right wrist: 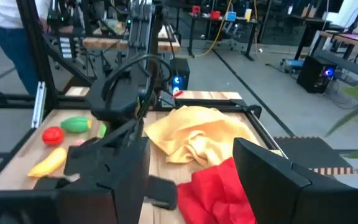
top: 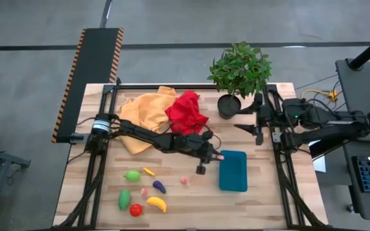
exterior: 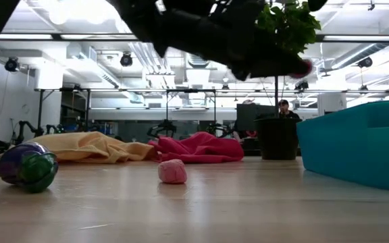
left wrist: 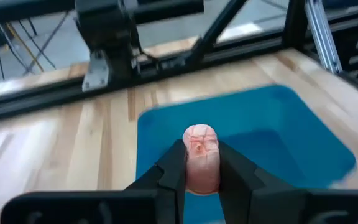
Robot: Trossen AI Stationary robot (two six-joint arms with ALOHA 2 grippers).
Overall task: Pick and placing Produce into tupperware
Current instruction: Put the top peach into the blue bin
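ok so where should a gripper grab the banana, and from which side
Grip the banana across its thick middle, coming straight down from above. It lies flat on the table with its curve in plain sight, so the fingers can close across its narrow width. The tomato sits close beside one end, so stay mid-body.

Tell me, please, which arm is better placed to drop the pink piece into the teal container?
The left. Its tool is shut on the pink piece at the teal container's edge. The right tool waits open by the plant pot, holding nothing.
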